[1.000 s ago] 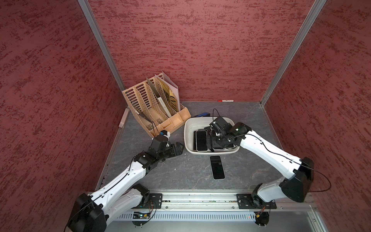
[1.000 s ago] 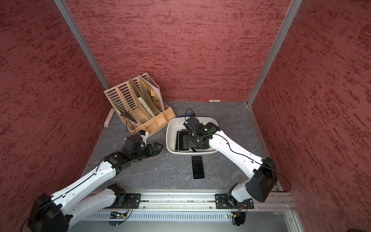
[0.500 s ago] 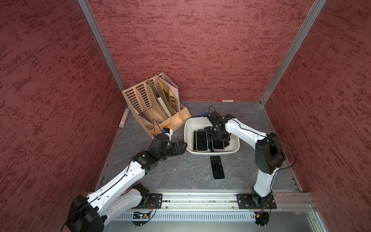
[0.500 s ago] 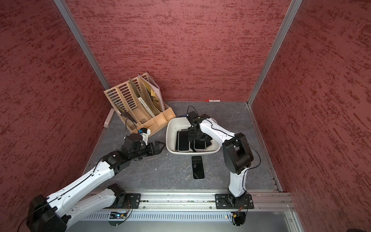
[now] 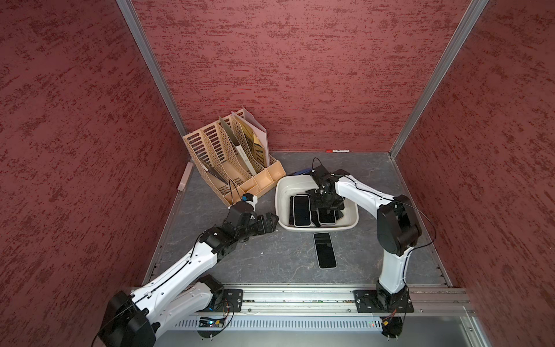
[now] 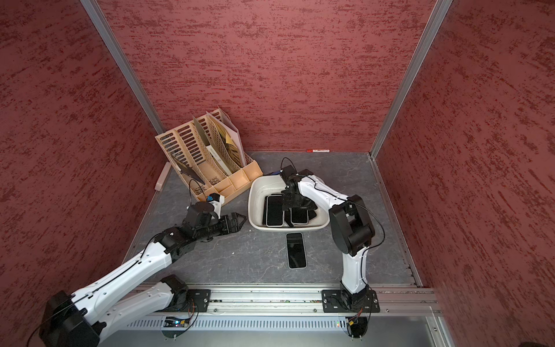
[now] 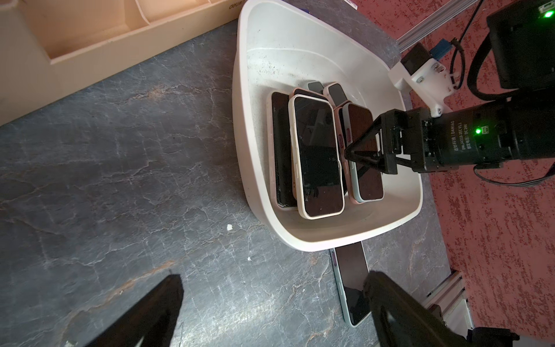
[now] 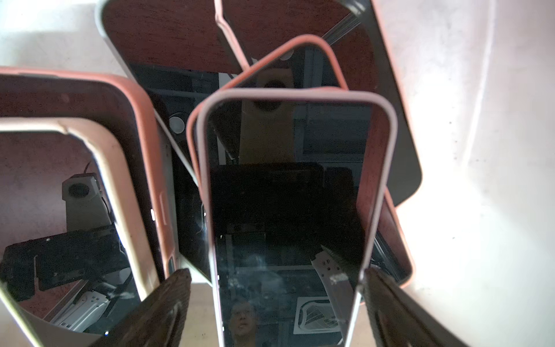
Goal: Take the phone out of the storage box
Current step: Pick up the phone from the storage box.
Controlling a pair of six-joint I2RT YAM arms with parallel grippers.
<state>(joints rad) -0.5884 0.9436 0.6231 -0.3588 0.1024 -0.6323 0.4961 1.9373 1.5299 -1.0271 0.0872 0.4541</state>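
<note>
**Top views.** The storage box sits mid-worktop, just beside the beige file organizer. A loose phone lies flat on the worktop in front of it. The right gripper reaches down inside the box over the heap of phones. The left gripper hovers low beside the box's near corner, holding nothing (plausibly parked there to keep clear of the other arm).

**Left wrist view.** The phones in the box overlap in two rough stacks. The right gripper comes in over the stack nearer its own arm, with its tips lowered at the grey-rimmed phone lying topmost there. The left fingers stand wide apart over bare worktop.

**Right wrist view.** The grey-rimmed phone runs lengthwise between the right fingers, one at each long edge. They are apart, and a sliver of gap shows on one side, so the phone is not yet clamped. Straddling the narrow width looks the sensible hold, since the topmost phone should lift free without dragging its neighbours.
</note>
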